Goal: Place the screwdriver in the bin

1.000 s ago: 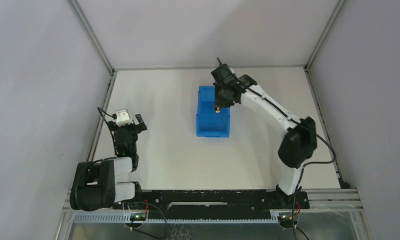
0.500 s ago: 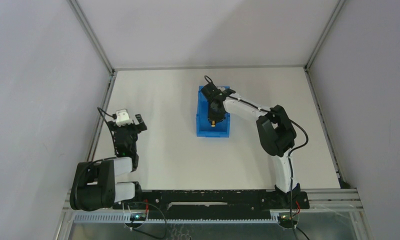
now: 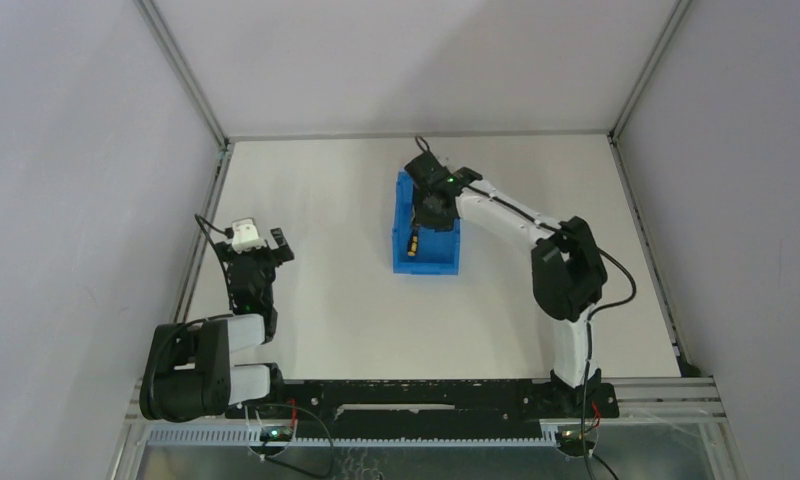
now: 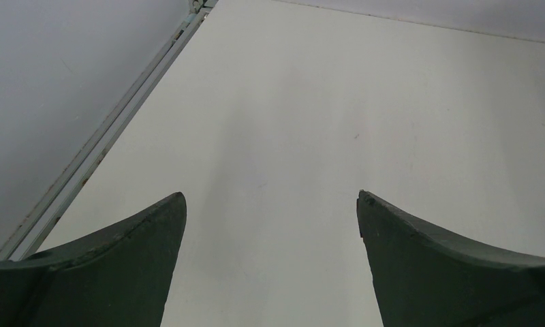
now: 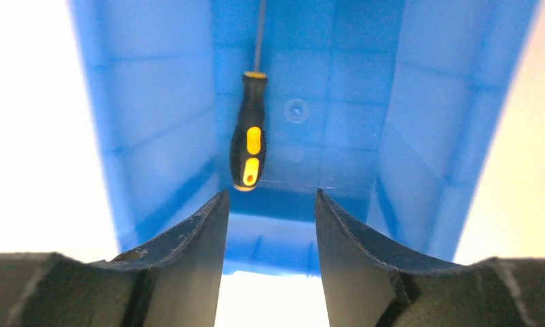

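One screwdriver (image 5: 248, 139), tip cropped, apparently lies loose in the bin (image 5: 426, 122).

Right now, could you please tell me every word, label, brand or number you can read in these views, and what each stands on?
None can be read.
The screwdriver handle shows only yellow patches, no print.
The bin floor bears a round moulded mark without legible letters.
The white module in the top view is too small to read.
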Controlling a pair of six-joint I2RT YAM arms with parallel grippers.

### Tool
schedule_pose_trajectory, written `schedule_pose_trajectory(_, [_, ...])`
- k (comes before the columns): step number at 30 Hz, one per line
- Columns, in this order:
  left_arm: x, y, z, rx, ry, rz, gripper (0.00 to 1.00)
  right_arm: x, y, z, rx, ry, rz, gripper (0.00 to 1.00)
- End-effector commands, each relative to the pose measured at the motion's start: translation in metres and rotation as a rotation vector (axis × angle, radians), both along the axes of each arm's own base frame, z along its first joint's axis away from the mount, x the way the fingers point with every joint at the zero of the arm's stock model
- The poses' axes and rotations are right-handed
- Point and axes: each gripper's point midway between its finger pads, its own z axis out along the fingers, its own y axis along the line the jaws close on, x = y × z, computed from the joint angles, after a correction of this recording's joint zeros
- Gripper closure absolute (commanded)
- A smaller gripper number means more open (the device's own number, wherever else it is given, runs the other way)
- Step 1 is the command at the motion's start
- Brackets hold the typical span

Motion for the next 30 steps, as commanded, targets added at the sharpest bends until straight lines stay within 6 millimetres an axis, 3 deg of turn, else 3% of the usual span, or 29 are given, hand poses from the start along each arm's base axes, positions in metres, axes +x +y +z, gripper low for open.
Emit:
schedule_pose_trajectory(1, [0.007,0.001,0.02,0.024,-0.056,0.005,0.0,0.014,0.004,0.113,0.106,-0.237,0.034,0.43])
schedule_pose_trajectory(3, [0.007,0.001,0.02,0.024,-0.057,0.004,0.0,0.015,-0.005,0.133,0.089,-0.289,0.03,0.42])
schedule_pose_trajectory(7, [0.007,0.002,0.02,0.024,-0.057,0.006,0.0,0.015,-0.043,0.169,0.044,-0.374,-0.009,0.34])
schedule_pose_trajectory(8, [0.007,0.001,0.02,0.024,-0.057,0.005,0.0,0.015,-0.055,0.175,0.037,-0.386,-0.016,0.24])
schedule_pose_trajectory(9, [0.007,0.001,0.02,0.024,-0.057,0.005,0.0,0.015,-0.067,0.179,0.031,-0.396,-0.024,0.04])
schedule_pose_trajectory(10, [0.007,0.001,0.02,0.024,-0.055,0.005,0.0,0.014,-0.082,0.182,0.023,-0.405,-0.035,0.01])
schedule_pose_trajectory(15, [0.007,0.001,0.02,0.024,-0.056,0.005,0.0,0.008,-0.166,0.193,0.014,-0.46,-0.146,0.0])
schedule_pose_trajectory(18, [0.007,0.001,0.021,0.024,-0.058,0.004,0.0,-0.009,-0.215,0.199,-0.026,-0.502,-0.23,0.0])
schedule_pose_trajectory(21, [0.007,0.002,0.02,0.024,-0.057,0.006,0.0,-0.028,-0.249,0.198,-0.123,-0.533,-0.291,0.0])
schedule_pose_trajectory(25, [0.007,0.002,0.02,0.024,-0.057,0.006,0.0,-0.048,-0.259,0.189,-0.162,-0.519,-0.284,0.0])
schedule_pose_trajectory(30, [0.007,0.001,0.021,0.025,-0.058,0.005,0.0,-0.061,-0.26,0.201,-0.09,-0.626,-0.32,0.0])
